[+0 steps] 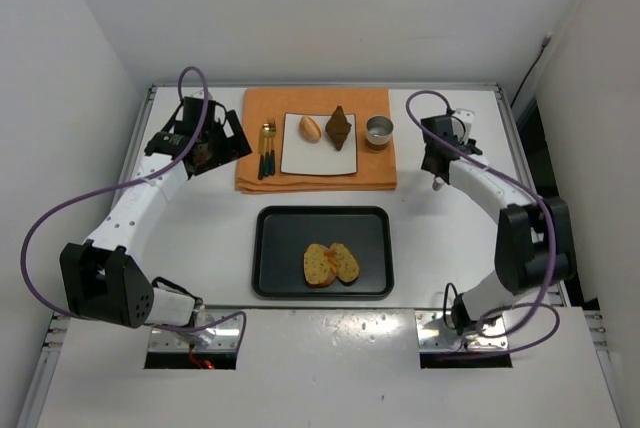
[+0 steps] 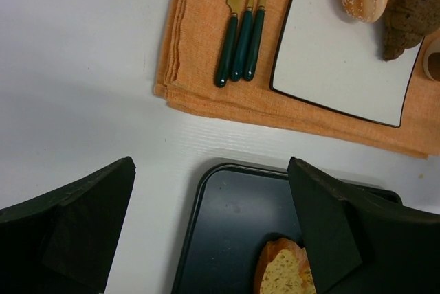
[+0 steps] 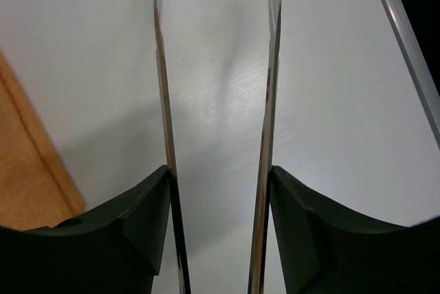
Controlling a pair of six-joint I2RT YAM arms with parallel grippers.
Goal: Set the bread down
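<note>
Two toasted bread slices (image 1: pixel 330 263) lie side by side on a black tray (image 1: pixel 280 248) at the table's middle front. One slice (image 2: pixel 282 270) shows in the left wrist view on the tray (image 2: pixel 227 225). My left gripper (image 1: pixel 222 148) hovers by the left edge of the orange placemat (image 1: pixel 260 173); it (image 2: pixel 212 170) is wide open and empty. My right gripper (image 1: pixel 436 163) is right of the placemat. It (image 3: pixel 218 170) is half open around thin metal tongs (image 3: pixel 161 102), whose two blades stand apart over bare table.
A white square plate (image 1: pixel 300 158) on the placemat holds a seeded roll (image 1: pixel 310 128) and a dark brown pastry (image 1: pixel 340 128). A metal cup (image 1: pixel 379 131) stands right of the plate. Green-handled cutlery (image 1: pixel 267 148) lies left of it. White walls enclose the table.
</note>
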